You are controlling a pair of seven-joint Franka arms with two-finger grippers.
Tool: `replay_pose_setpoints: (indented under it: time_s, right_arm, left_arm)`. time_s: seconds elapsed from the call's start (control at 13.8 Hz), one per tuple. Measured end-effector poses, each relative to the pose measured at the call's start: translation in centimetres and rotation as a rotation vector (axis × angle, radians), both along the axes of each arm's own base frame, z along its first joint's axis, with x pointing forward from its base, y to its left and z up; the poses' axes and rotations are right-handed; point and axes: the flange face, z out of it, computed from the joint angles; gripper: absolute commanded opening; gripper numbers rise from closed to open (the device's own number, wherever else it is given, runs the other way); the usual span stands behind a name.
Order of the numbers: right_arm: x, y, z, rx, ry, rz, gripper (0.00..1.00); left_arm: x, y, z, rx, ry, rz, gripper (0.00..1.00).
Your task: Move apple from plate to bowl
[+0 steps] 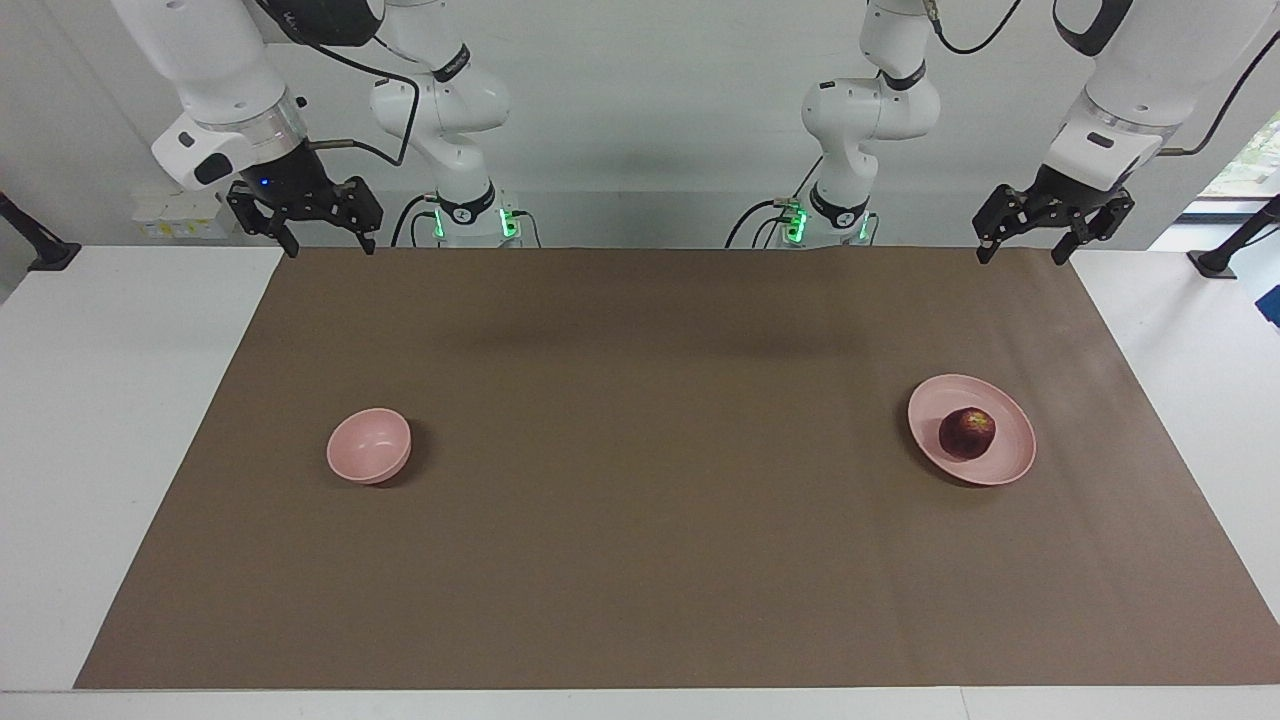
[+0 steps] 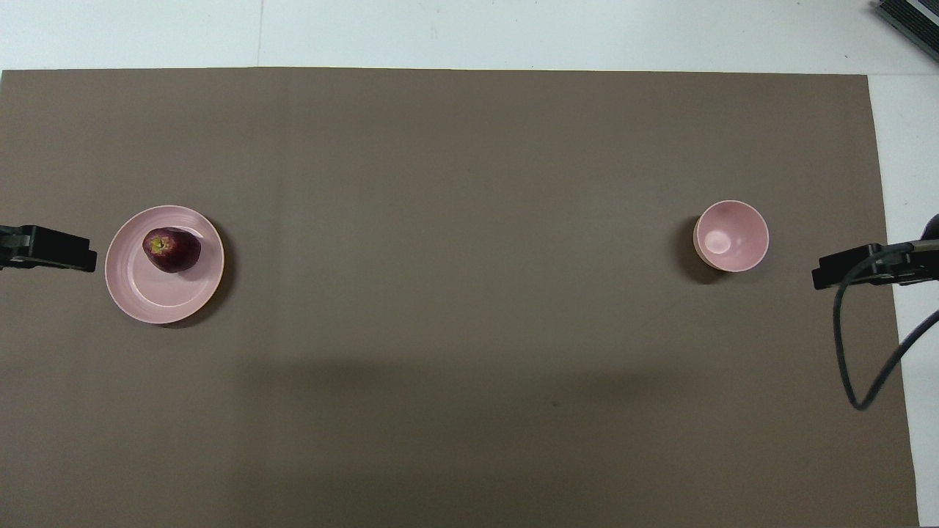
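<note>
Apple sits on plate at left arm's end of counter; bowl well apart, at right arm's end. Left hand and right hand both spread, raised over the two ends of the counter, holding nothing.

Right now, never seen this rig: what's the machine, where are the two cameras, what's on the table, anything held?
Two robot arms stand at one long side of a table, each ending in a two-finger gripper.

The facing view looks at the robots from across the table. The overhead view looks down from the robots' own end, so the sides swap between the two.

On the brown mat lie a pink plate with a dark red apple on it, toward the left arm's end, and an empty pink bowl toward the right arm's end.

Nothing is held. The left gripper and the right gripper both hang open in the air over the mat's two ends, waiting.
</note>
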Motion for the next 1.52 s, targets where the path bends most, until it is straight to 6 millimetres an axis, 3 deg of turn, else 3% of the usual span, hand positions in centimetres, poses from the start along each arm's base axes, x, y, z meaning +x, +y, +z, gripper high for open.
replay_pose_setpoints:
  time_s: [0.36, 0.8, 1.52]
  right_arm:
    - [0.0, 0.0, 0.0, 0.0, 0.0, 0.0, 1.0]
    - [0.0, 0.0, 0.0, 0.0, 0.0, 0.0, 1.0]
    - [-0.1, 0.0, -0.1, 0.0, 0.003, 0.0, 1.0]
  left_arm:
    - [-0.4, -0.3, 0.5, -0.003, -0.004, -0.008, 1.0]
    - [-0.4, 0.9, 0.5, -0.003, -0.004, 0.016, 1.0]
    - [-0.3, 0.4, 0.0, -0.056, 0.022, 0.015, 1.0]
